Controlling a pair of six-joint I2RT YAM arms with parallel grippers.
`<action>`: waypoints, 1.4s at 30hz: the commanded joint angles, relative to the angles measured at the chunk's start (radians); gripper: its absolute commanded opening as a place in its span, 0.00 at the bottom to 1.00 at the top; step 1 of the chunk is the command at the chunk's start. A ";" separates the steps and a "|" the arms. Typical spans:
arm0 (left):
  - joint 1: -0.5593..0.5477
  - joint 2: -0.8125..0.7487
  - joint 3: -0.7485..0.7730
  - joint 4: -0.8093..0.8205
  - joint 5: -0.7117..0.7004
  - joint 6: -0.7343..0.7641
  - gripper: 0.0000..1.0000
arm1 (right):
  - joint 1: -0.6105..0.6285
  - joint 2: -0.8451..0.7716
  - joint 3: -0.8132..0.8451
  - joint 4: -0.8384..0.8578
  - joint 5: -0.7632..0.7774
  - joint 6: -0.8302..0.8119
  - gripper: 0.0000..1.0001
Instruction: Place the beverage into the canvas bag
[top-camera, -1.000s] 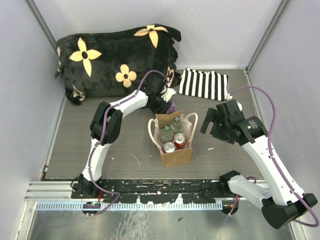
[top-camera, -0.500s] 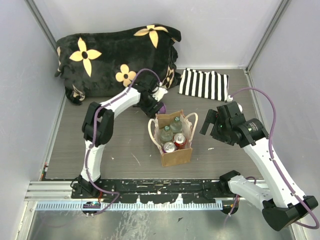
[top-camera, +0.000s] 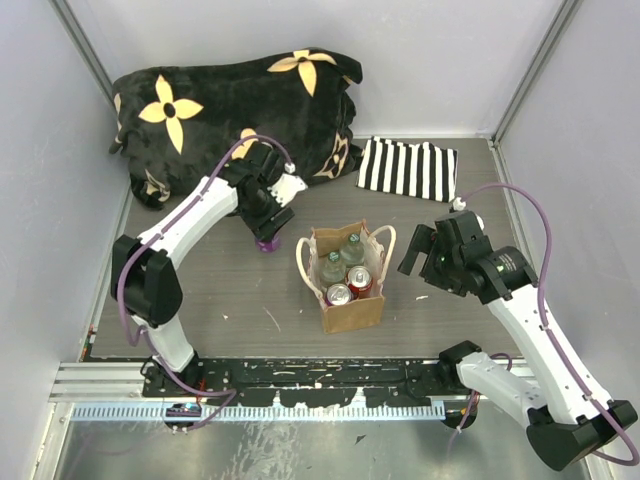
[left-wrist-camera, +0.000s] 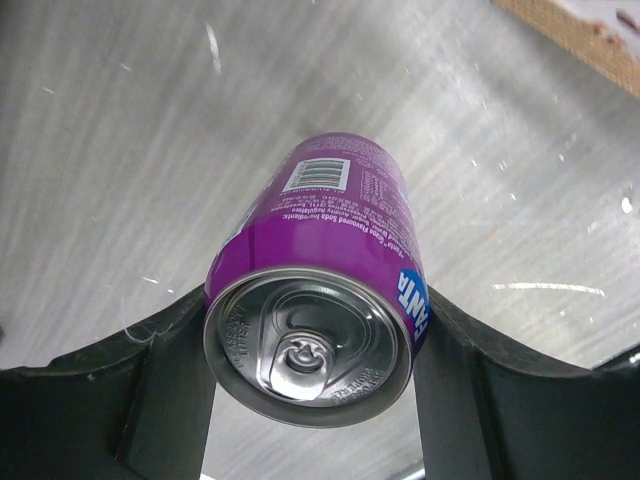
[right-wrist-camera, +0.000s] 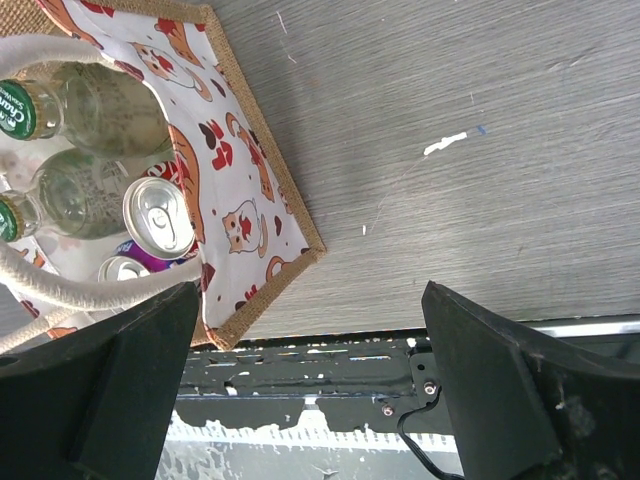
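Where the overhead camera looks down on the table (top-camera: 200, 290), my left gripper (top-camera: 266, 228) sits left of centre, clamped on the purple can (top-camera: 267, 244). The can stands on end with its long axis vertical, near the canvas bag (top-camera: 352, 312) on its left and not touching it. The bag stands open at the middle of the frame. It holds two green glass bottles (top-camera: 352, 250) in its upper half and two cans (top-camera: 360, 281) in its lower half, one red and one showing a silver top. My right gripper (top-camera: 424, 252) hangs right of the bag, spread wide and empty. A striped cloth (top-camera: 408, 168) and a flowered blanket (top-camera: 235, 110) lie along the top.

From my left wrist, the purple can (left-wrist-camera: 320, 290) fills the centre, its silver top and pull tab towards the lens and its base pointing away at the table. My fingers (left-wrist-camera: 165, 400) press both its sides. I cannot tell whether its base touches the table. A corner of the bag (left-wrist-camera: 575, 30) shows at upper right.

From my right wrist, the bag (right-wrist-camera: 265, 170) occupies the upper left, and its patterned lining is visible. Inside it, the bottles (right-wrist-camera: 75, 190) lie above the cans (right-wrist-camera: 160, 216). My right gripper (right-wrist-camera: 308, 330) frames bare table, with nothing between its spread fingers.
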 joint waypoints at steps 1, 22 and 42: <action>-0.003 -0.076 -0.090 -0.026 0.024 -0.001 0.00 | 0.000 -0.045 -0.009 0.034 -0.011 0.018 1.00; -0.016 -0.261 -0.439 0.184 0.083 -0.205 0.94 | -0.001 -0.065 0.000 0.007 0.001 0.029 1.00; -0.034 -0.121 -0.298 0.042 0.054 -0.185 0.78 | 0.000 -0.087 -0.009 0.000 0.007 0.031 1.00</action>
